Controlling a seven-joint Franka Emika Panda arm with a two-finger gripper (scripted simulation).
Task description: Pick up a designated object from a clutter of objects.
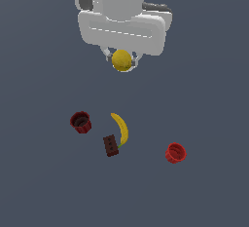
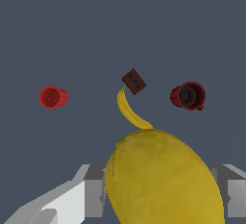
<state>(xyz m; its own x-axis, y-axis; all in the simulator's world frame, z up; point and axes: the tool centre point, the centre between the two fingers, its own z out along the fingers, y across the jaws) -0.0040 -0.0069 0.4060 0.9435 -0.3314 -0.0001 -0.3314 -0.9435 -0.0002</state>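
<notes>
The gripper (image 1: 122, 61) holds its jaws clamped on the lemon (image 1: 121, 60), at twelve o'clock above the banana (image 1: 121, 128) on the tabletop (image 1: 44, 187).

The scene is showing 5 small things in all: 1 lemon (image 1: 121, 60), 1 banana (image 1: 121, 128), 1 brown block (image 1: 111, 145), and 2 cups, 1 of them a dark red cup (image 1: 80, 122) and the other 1 a bright red cup (image 1: 175, 153).

White rounded arm (image 1: 121, 24), grey side patches, apparently pale jaws.
</notes>
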